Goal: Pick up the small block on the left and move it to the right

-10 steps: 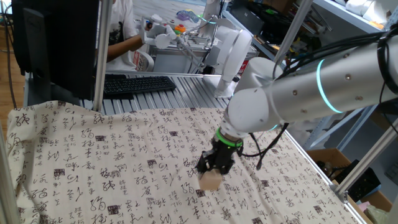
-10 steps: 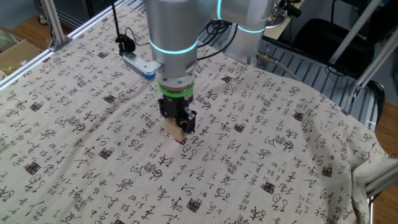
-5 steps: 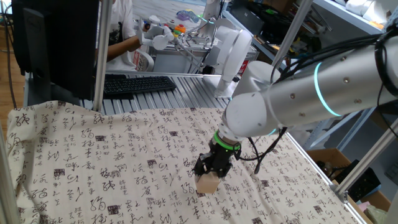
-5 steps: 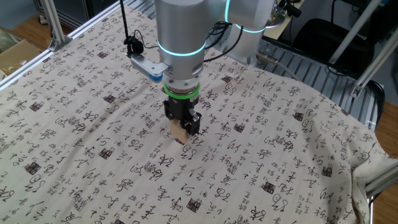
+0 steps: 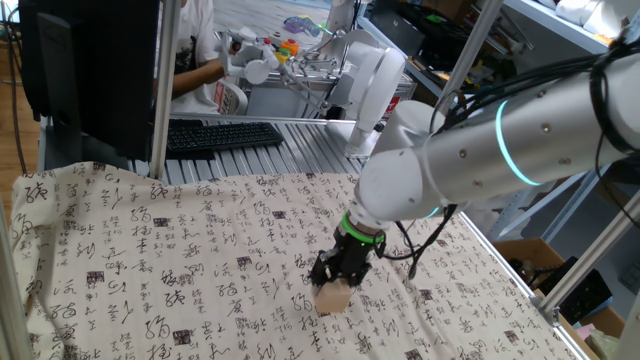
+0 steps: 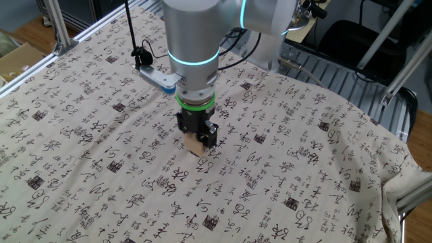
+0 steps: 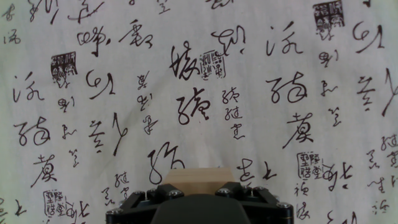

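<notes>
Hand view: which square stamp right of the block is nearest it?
The stamp level with the block; the other two sit farther off, above the block and near the top right corner.

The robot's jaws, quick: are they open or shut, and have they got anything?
The gripper: shut on the small block, with the jaws pressed against its sides just above the tablecloth.

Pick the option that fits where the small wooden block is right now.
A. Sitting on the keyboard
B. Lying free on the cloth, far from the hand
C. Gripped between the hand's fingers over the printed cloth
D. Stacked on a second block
C: the block sits clamped in the hand just above the printed cloth; the hand view shows its top edge between the fingers.
</notes>
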Controlling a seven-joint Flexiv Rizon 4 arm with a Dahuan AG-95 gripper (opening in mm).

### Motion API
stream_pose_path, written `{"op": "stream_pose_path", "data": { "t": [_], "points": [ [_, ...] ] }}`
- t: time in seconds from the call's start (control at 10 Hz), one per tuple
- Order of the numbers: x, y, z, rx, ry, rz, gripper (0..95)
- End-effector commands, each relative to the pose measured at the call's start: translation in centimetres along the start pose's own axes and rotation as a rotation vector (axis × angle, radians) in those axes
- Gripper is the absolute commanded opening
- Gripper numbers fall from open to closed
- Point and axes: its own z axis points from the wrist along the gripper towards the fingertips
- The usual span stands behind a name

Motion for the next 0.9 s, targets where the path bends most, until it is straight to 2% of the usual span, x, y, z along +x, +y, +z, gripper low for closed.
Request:
{"op": "stream_pose_path", "data": {
  "t": [0.1, 0.3, 0.7, 0.8, 0.9],
  "points": [
    [0.1, -0.2, 0.6, 0.023, -0.015, -0.005, 0.0],
    [0.2, -0.4, 1.3, 0.025, -0.02, -0.006, 0.0],
    [0.2, -0.5, 1.8, 0.018, -0.013, 0.002, 0.0],
    [0.2, -0.5, 2.1, 0.021, -0.007, 0.005, 0.0],
    [0.1, -0.7, 2.8, 0.028, -0.015, 0.005, 0.0]
  ]
}}
